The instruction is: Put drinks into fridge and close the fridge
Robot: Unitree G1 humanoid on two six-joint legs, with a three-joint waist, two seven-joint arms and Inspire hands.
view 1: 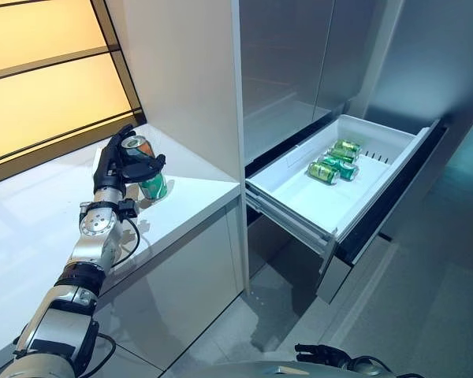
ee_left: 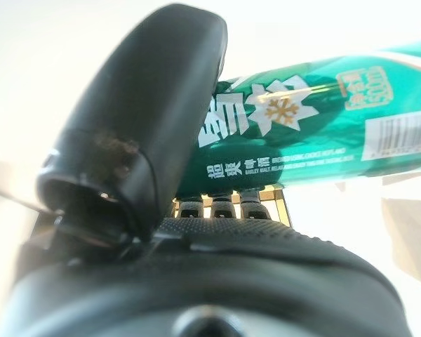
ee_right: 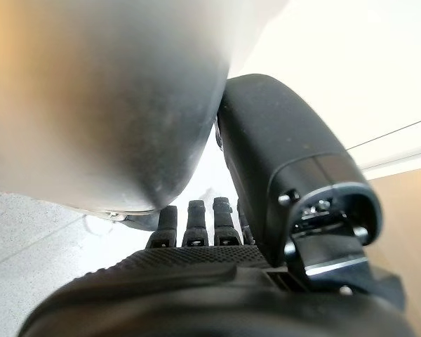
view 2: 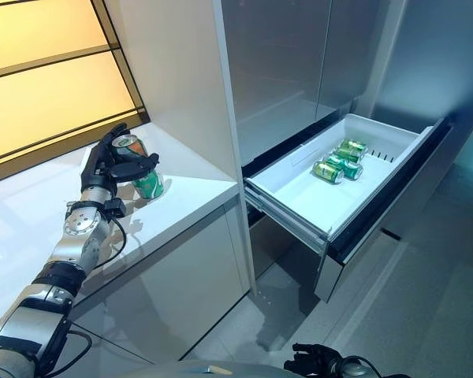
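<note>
A green drink can (view 1: 152,186) stands on the white counter (view 1: 199,191), close to the tall side panel. My left hand (view 1: 114,164) is open around it, thumb across the front and fingers behind; the left wrist view shows the thumb (ee_left: 147,126) close to the can (ee_left: 302,133). To the right, the fridge drawer (view 1: 292,206) is pulled out and open. Four more green cans (view 1: 337,161) lie on their sides at its far end. My right hand (view 1: 323,354) hangs low near the floor with relaxed fingers (ee_right: 196,221), holding nothing.
The grey upper fridge doors (view 1: 292,63) are closed above the drawer. A white side panel (view 1: 189,79) separates counter and fridge. An amber lit window (view 1: 47,79) runs behind the counter. Grey tiled floor (view 1: 426,315) lies in front of the drawer.
</note>
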